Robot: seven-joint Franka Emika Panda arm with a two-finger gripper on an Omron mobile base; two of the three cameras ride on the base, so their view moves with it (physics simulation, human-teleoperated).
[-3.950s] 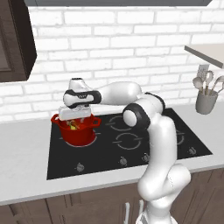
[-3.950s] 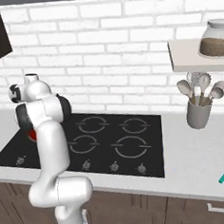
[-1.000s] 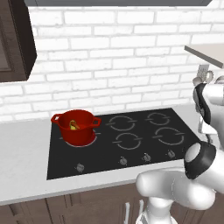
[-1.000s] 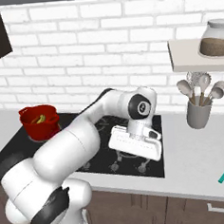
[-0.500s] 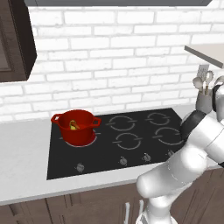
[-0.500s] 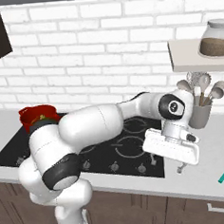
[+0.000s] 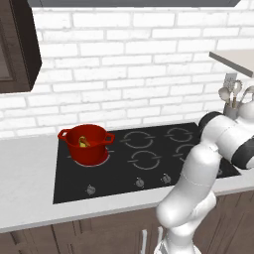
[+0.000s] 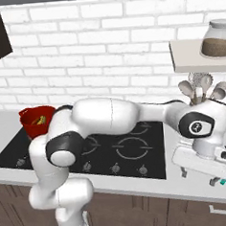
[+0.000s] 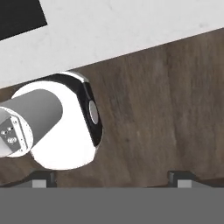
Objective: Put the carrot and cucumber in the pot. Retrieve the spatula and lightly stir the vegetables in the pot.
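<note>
- Teal-handled spatula (image 8: 223, 180) peeks from under the hand at the counter's right end, near the front edge.
- Two-finger gripper (image 9: 112, 180) hovers above it, fingertips spread wide, holding nothing.
- Glossy red pot (image 7: 86, 143) holds the vegetables, far left.
- Risk, by judgement: a low sweep knocks the utensil off the edge; grey utensil crock (image 8: 198, 94) crowds behind.

no readable text, no labels, no brands, no numbers anywhere

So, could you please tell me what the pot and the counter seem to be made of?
The pot looks like glossy red enamelled metal, going by its even shine, though the render leaves that open. The counter seems to be pale grey stone or laminate with a matt finish and faint mottling.
</note>
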